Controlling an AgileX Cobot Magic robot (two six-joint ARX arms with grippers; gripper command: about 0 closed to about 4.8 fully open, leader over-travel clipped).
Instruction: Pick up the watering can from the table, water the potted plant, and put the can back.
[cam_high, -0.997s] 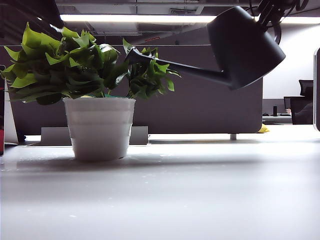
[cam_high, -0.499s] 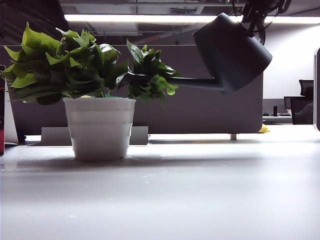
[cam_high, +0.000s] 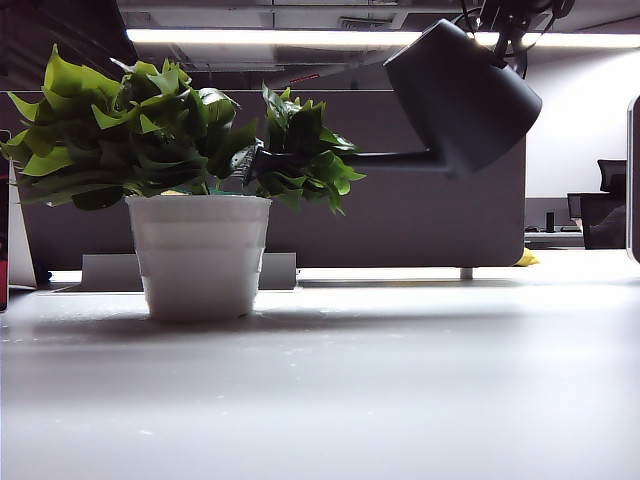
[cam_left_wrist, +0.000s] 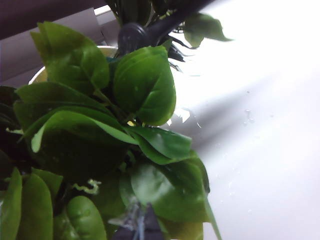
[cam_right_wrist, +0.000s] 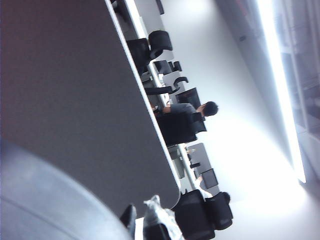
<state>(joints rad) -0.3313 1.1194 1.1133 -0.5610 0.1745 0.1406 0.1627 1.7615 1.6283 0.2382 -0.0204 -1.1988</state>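
Table (cam_high: 400, 390): broad pale white-grey top filling the foreground of the exterior view; a bare stretch of it (cam_left_wrist: 260, 150) lies beside the leaves in the left wrist view, with a few small droplets on it.

Partition (cam_high: 400, 200): dark grey panel standing behind the table, across the back of the exterior view; it also fills much of the right wrist view (cam_right_wrist: 65, 100).

Potted plant (cam_high: 170, 140): jagged bright-to-dark green leaves in a white ribbed round pot (cam_high: 200, 255), upright on the table at the left of the exterior view. Seen close in the left wrist view, the glossy leaves (cam_left_wrist: 145, 85) crowd the frame.

Watering can (cam_high: 465, 95): matte dark tapered body, held in the air at upper right of the exterior view, well clear of the table and tilted toward the plant. Its long thin spout (cam_high: 390, 157) runs about level, with the tip buried among the leaves on the plant's right side. The spout end (cam_left_wrist: 132, 35) also shows in the left wrist view, among the foliage.

Right gripper (cam_high: 510, 20): at the top edge of the exterior view, above the can's upper end, carrying it; fingers pressed together on the can's handle, though the contact itself is partly out of frame.

Left gripper (cam_left_wrist: 137, 227): just over the plant's leaves; only dark, blurred finger parts show at the frame edge, and it is shut on nothing.
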